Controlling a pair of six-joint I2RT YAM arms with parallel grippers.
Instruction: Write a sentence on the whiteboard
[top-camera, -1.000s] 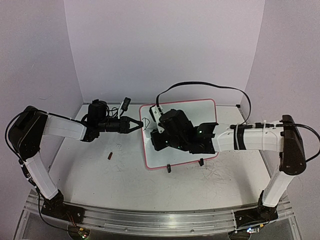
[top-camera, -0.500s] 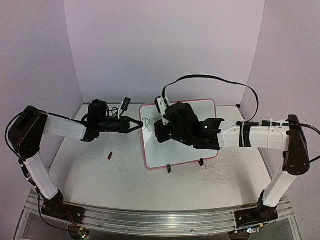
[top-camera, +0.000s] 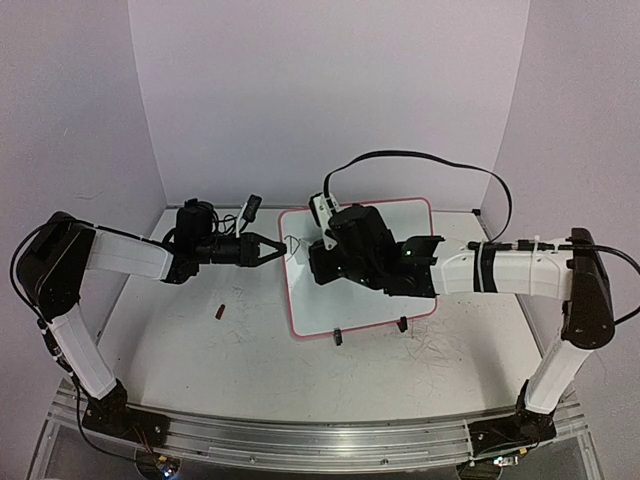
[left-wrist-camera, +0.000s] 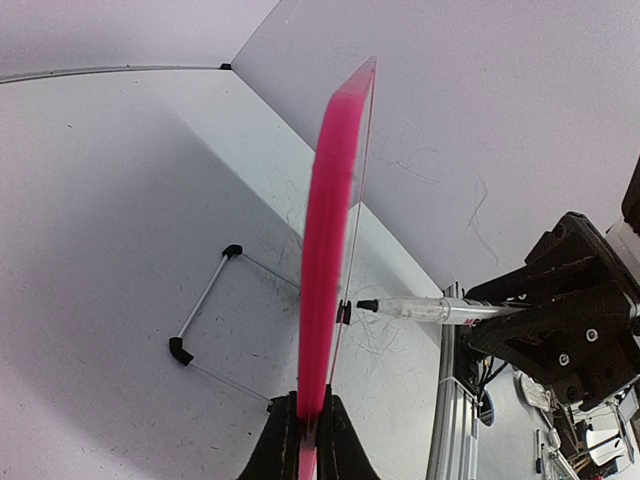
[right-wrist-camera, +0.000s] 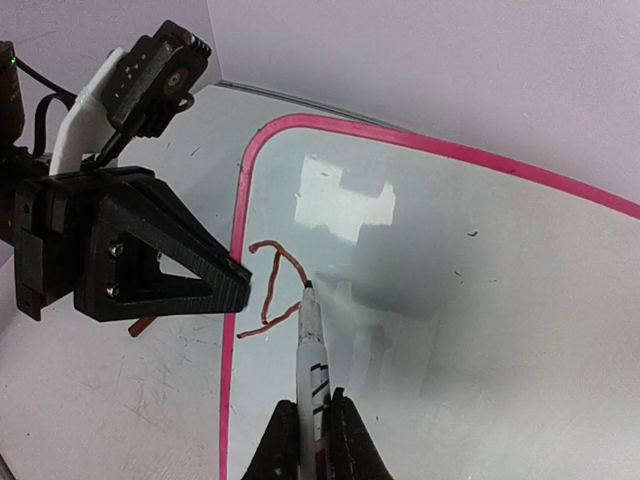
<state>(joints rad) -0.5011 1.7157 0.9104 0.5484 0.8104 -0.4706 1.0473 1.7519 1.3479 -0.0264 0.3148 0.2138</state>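
Note:
The whiteboard (top-camera: 322, 308), white with a pink frame, stands tilted at mid table. My left gripper (top-camera: 283, 250) is shut on its left frame edge; in the left wrist view the board (left-wrist-camera: 330, 230) runs edge-on out of the jaws (left-wrist-camera: 310, 432). My right gripper (right-wrist-camera: 312, 428) is shut on a white marker (right-wrist-camera: 310, 345), also seen from the side (left-wrist-camera: 440, 311). The marker's tip meets the board at the end of a D-shaped stroke (right-wrist-camera: 266, 285), the only part of the sentence that shows. From above, the right wrist (top-camera: 350, 255) hides the pen.
A small dark red cap (top-camera: 220, 310) lies on the table left of the board. Two black clip feet (top-camera: 337, 338) hold the board's near edge. A wire stand (left-wrist-camera: 205, 300) props it from behind. A black cable (top-camera: 420, 160) arcs over the right wrist.
The right wrist shifted a little toward the far side of the board, then held still. The left arm and the board have not moved.

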